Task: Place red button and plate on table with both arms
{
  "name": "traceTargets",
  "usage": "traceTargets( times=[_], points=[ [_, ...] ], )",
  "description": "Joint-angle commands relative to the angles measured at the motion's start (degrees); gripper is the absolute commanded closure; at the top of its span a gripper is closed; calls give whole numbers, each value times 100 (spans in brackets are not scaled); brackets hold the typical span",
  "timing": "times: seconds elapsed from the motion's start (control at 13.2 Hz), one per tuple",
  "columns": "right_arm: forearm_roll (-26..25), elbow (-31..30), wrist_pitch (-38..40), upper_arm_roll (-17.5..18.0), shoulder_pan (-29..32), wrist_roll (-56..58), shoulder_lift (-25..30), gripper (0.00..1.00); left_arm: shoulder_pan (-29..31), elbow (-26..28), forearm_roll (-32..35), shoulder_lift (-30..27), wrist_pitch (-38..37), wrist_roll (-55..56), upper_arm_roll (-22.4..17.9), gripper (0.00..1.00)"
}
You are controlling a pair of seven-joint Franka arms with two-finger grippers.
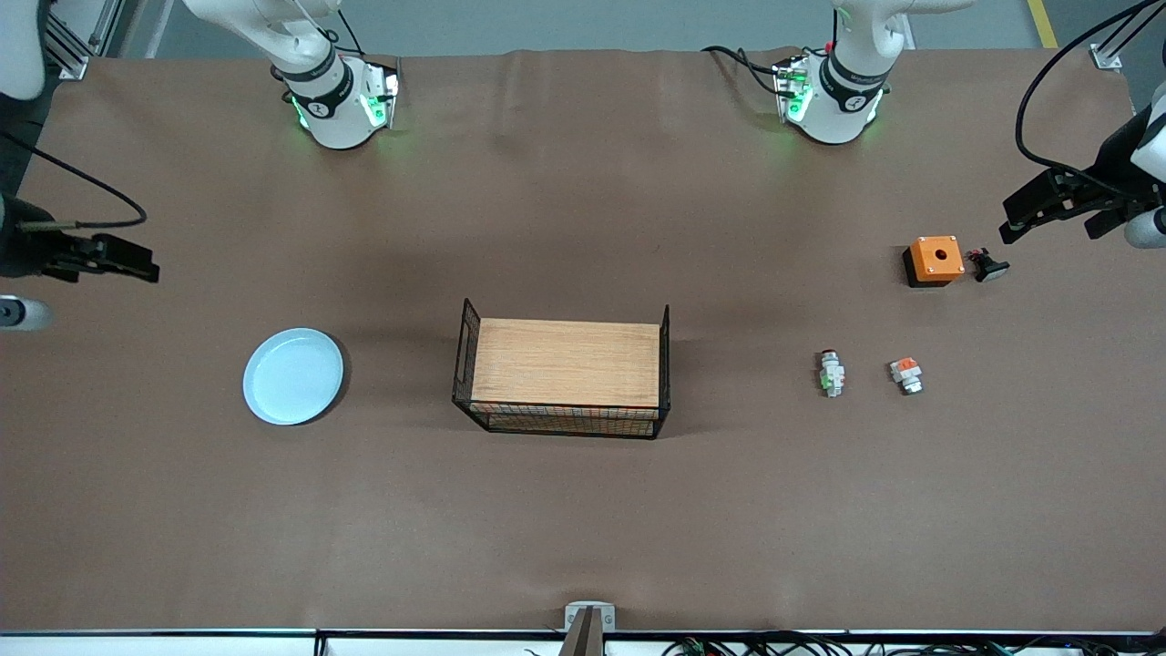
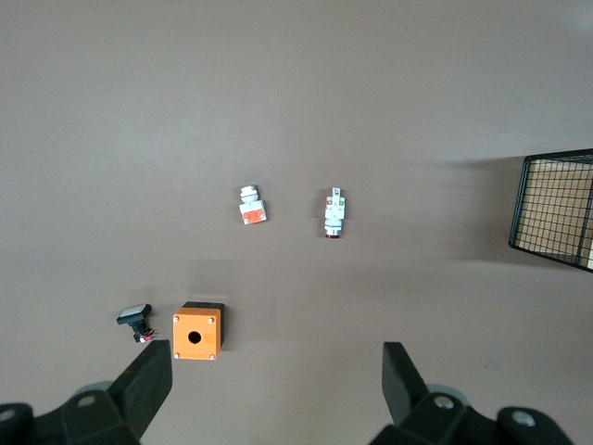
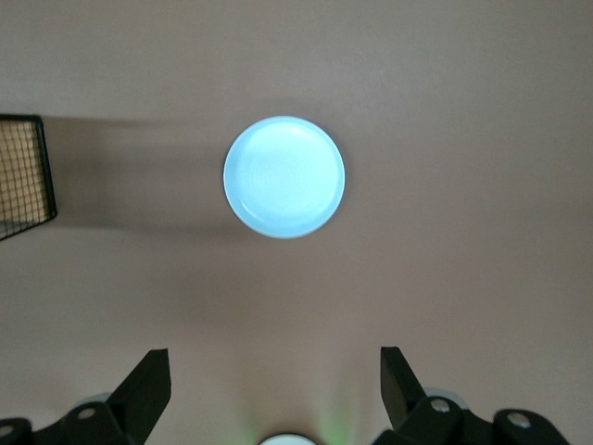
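1 plate [image 1: 293, 376]; 1 rack [image 1: 566, 375]; 1 orange box [image 1: 935, 260]; 3 small switch parts: red button [image 1: 831, 373], orange-block one [image 1: 906, 374], black-headed one [image 1: 987, 266].

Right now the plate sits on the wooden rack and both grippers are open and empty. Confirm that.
Not quite. The front view shows the plate on the table, beside the rack, toward the right arm's end. Left gripper and right gripper are open and empty.
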State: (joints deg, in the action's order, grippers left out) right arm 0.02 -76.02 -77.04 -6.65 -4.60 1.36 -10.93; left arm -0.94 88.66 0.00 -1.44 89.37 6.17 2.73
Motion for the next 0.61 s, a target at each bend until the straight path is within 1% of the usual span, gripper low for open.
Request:
traceTargets(
  times=[0.0,0.23,0.53],
  points=[
    [-20,211,417,76,38,-127,30,0,24,-77,-88,12,-25,-107,0,0],
    [15,176,278,120,-14,-110,310,0,24,-77,-79,12,-25,-116,0,0],
    [24,-35,435,94,47,-118,495,0,24,-77,-79,12,-25,-116,0,0]
  ],
)
